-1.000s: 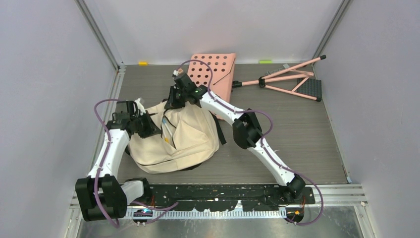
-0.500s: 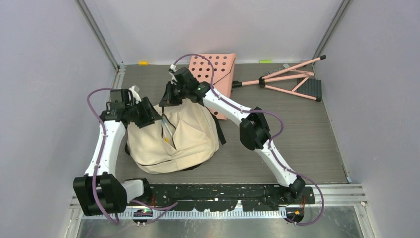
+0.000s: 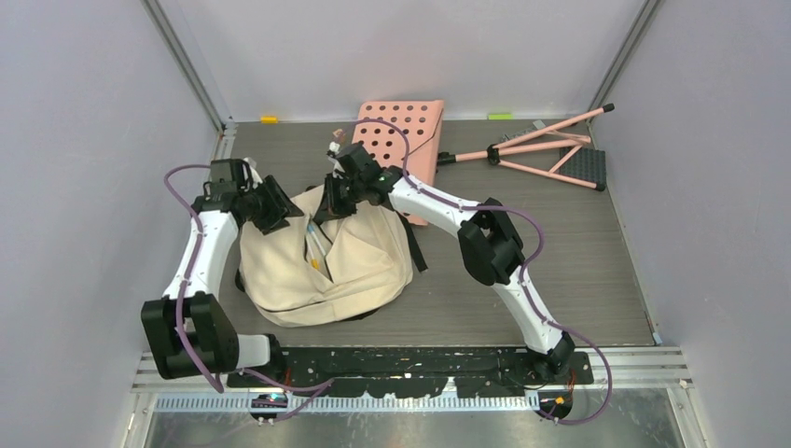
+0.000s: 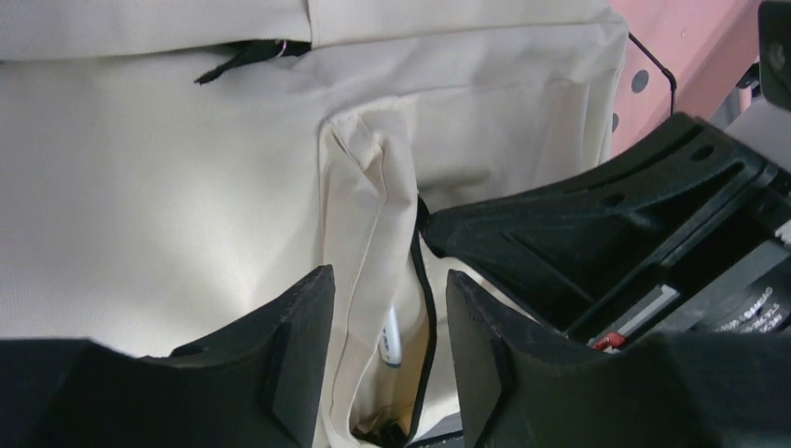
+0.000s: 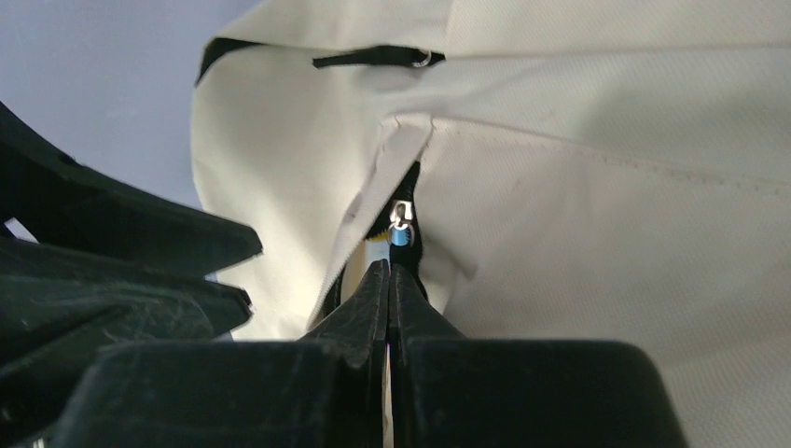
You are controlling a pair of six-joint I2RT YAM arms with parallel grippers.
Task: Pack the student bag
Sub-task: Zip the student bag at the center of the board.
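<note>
While right end effector (image 5: 389, 273) pinches the zipper pull (image 5: 400, 231) — left end effector (image 4: 384, 299) spread — slack student bag (image 3: 350, 261) fabric may jam it.

The left wrist view cuts the student bag (image 4: 187, 187) off on every side but the right. Inside the slit a slim pale object (image 4: 392, 338) shows only in part, too little to name. Whether the left gripper (image 4: 387, 280) touches the fold between its fingers cannot be told. The right gripper (image 5: 389, 273) is pressed together just below the zipper pull (image 5: 401, 213); anything pinched there is hidden. Overhead, both grippers cover the bag's far rim, and the right arm (image 3: 438, 207) hides a corner of the pink board (image 3: 410, 126).
</note>
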